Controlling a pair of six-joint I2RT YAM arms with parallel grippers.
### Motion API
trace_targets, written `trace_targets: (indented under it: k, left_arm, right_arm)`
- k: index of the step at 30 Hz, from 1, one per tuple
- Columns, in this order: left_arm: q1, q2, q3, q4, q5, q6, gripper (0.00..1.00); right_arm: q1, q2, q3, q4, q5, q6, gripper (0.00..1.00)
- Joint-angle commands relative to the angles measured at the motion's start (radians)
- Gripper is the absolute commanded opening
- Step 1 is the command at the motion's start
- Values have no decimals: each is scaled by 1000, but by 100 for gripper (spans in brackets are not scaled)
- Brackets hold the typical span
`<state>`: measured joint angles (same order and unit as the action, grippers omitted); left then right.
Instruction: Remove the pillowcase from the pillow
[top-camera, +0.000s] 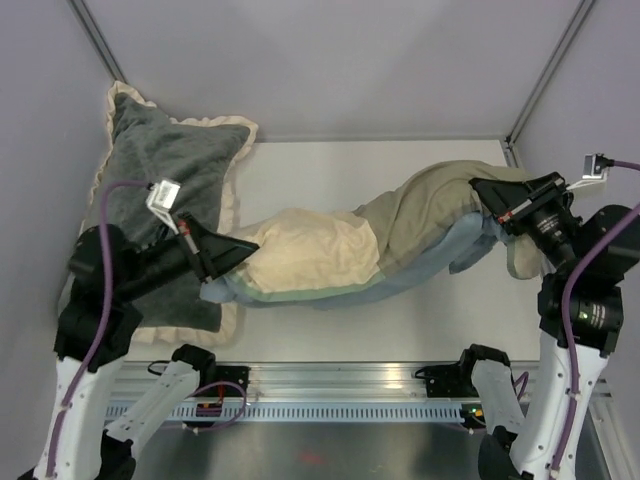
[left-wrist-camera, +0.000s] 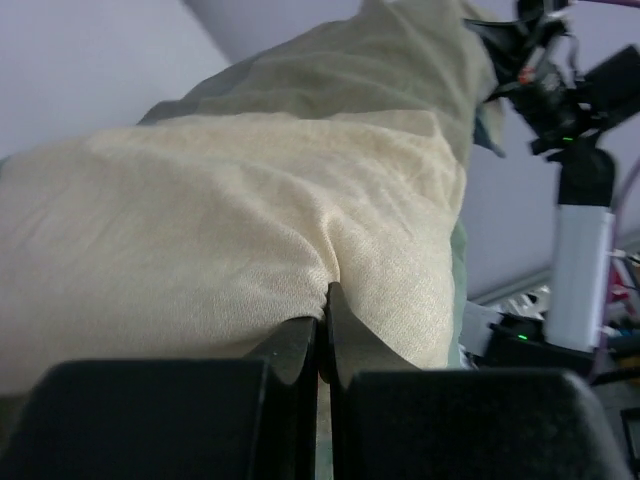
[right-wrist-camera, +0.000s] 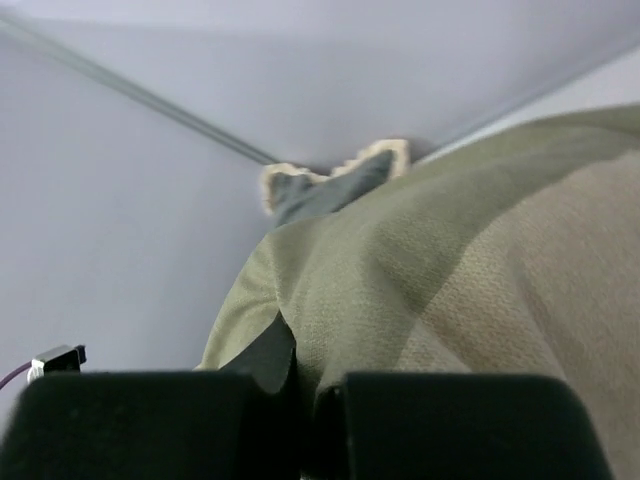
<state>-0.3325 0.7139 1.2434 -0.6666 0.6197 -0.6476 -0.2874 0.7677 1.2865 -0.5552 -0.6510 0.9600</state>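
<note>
Pillowcase (top-camera: 400, 225): limp cloth in beige, sage-green and grey-blue blocks, empty and held up crosswise over the middle of the table (top-camera: 330, 160), sagging between two holds. Pillow: in plain view at the left, the dark grey one; the cloth is empty. Left gripper (top-camera: 232, 256): fingers pressed together on a fold of the beige end, as the left wrist view shows. Right gripper (top-camera: 487, 200): fingers closed on the sage-green end, the cloth draping over them. Dark grey plush pillow (top-camera: 170, 160): at the left rear under the left arm, just beside the beige end, already out of the pillowcase. Step in hand, as judged: swinging the empty cover in the air with both arms. Which end is the open mouth cannot be told. Handling note: watch for thin cloth slipping from the pads.
</note>
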Motion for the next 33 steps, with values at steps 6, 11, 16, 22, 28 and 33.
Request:
trace_targets:
  k: [6, 11, 16, 22, 28, 33]
  left_arm:
    - [-5, 353, 8, 244, 184, -277, 2]
    - [12, 889, 169, 292, 224, -353, 2]
    - [85, 1125, 315, 301, 144, -383, 2]
    - [176, 1347, 668, 88, 34, -290, 2]
    - [227, 1620, 1073, 26, 44, -290, 24]
    - [263, 1624, 1088, 27, -38, -181, 72]
  right_arm:
    - [17, 351, -12, 173, 40, 191, 0]
    - [17, 758, -1, 181, 143, 114, 0]
    - [31, 973, 215, 124, 269, -101, 0]
    - [73, 1235, 416, 107, 399, -164, 0]
    - [140, 1585, 761, 26, 436, -171, 18]
    - [168, 1621, 864, -55, 554, -318, 98]
